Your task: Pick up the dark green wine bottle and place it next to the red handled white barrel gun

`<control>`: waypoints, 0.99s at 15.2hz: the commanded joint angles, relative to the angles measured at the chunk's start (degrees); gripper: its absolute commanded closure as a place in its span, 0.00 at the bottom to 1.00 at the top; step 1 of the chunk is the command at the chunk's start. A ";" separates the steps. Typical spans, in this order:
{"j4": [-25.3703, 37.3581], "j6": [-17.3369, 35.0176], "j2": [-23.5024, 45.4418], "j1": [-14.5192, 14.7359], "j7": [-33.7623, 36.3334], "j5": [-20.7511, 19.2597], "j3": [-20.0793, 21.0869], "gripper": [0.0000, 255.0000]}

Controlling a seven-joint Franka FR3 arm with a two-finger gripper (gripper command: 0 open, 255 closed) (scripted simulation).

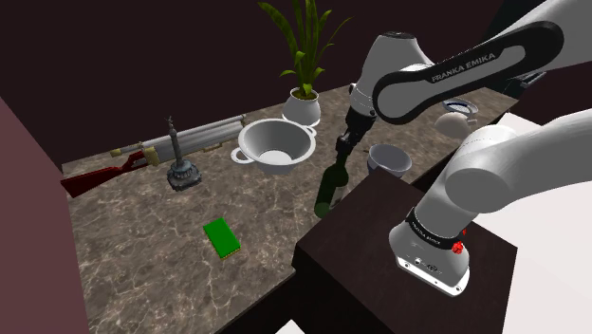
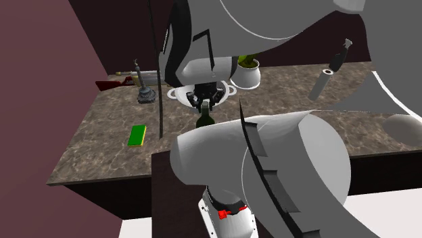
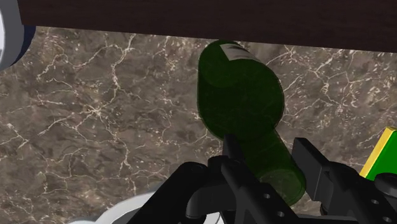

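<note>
The gripper (image 3: 268, 147) clasps the dark green wine bottle (image 3: 242, 95) by its neck (upright, beside the stand (image 1: 351, 247)).

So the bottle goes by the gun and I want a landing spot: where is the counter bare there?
Bare marble lies in front of the gun, between it, the dark figurine and the green card, and toward the counter's near edge. It is crowded farther along: white bowl, potted plant, and the green bottle in the gripper.

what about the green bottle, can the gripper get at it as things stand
Likely yes: the gripper is right at the green bottle, around its neck, and nothing else stands in the way.
</note>
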 commanded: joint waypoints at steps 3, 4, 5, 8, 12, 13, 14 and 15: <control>0.01 -0.01 0.00 -0.01 -0.01 -0.01 0.00 1.00; 0.01 -0.02 -0.01 0.00 0.00 0.00 0.01 1.00; 0.00 -0.03 -0.03 0.00 0.01 0.00 0.01 1.00; 0.00 0.02 0.01 0.00 0.00 -0.01 0.00 1.00; 1.69 -4.94 -3.25 -0.03 0.08 0.03 0.14 1.00; 2.16 -6.13 -3.97 -0.03 0.10 0.05 0.17 1.00; 2.65 -7.29 -4.65 -0.03 0.12 0.06 0.20 1.00; 3.14 -8.43 -5.29 -0.03 0.14 0.07 0.23 1.00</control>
